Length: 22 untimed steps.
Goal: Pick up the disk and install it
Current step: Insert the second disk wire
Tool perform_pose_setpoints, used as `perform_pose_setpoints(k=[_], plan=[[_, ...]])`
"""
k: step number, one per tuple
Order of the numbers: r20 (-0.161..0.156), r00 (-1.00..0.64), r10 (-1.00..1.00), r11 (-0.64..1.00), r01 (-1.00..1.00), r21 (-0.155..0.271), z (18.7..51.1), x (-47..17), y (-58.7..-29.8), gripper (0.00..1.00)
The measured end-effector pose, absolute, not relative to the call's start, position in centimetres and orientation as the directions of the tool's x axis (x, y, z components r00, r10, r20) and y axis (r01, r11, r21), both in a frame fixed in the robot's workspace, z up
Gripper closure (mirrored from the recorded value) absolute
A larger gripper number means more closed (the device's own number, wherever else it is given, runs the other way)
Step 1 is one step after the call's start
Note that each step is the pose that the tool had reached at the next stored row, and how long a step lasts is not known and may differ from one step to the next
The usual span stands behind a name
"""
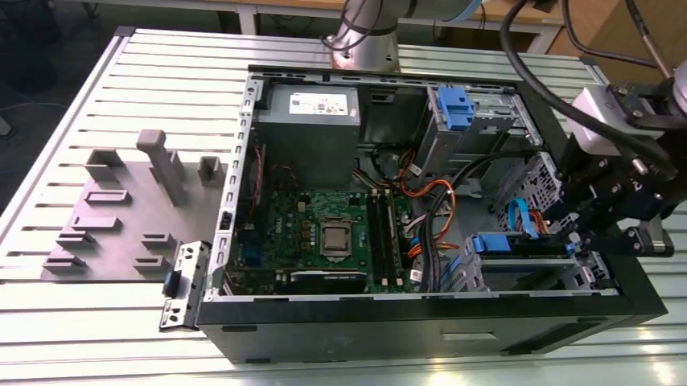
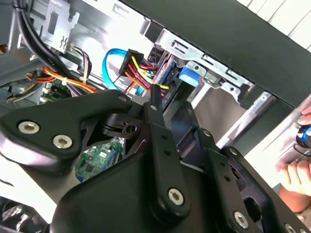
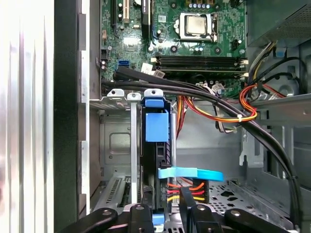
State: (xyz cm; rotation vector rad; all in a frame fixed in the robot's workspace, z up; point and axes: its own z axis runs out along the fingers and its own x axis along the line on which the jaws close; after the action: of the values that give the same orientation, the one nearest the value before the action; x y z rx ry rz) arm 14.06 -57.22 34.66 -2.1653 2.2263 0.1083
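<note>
Exterior view high, oblique; wrist views close inside computer case (image 1: 429,314).

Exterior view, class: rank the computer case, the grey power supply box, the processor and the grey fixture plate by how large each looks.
1. Computer case
2. Fixture plate
3. Power supply box
4. Processor

The plate and the box look fairly close in size, so that pair is unsure.

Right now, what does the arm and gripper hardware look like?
The arm has a silver-grey tube segment at its base. The wrist carries a pale grey block with black cables looping to it. The gripper is matte black: flat angular linkage plates joined by silver screws, ending in narrow black fingers.
</note>
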Motion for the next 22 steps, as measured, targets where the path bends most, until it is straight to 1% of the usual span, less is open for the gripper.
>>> perform_pose_setpoints(k=[3, 22], plan=[[-0.073, -0.029, -0.997, 0.027, -0.999, 0.026, 35.25, 14.06, -57.22, 0.64], [-0.073, -0.029, -0.997, 0.027, -0.999, 0.026, 35.54, 13.62, -57.22, 0.64]])
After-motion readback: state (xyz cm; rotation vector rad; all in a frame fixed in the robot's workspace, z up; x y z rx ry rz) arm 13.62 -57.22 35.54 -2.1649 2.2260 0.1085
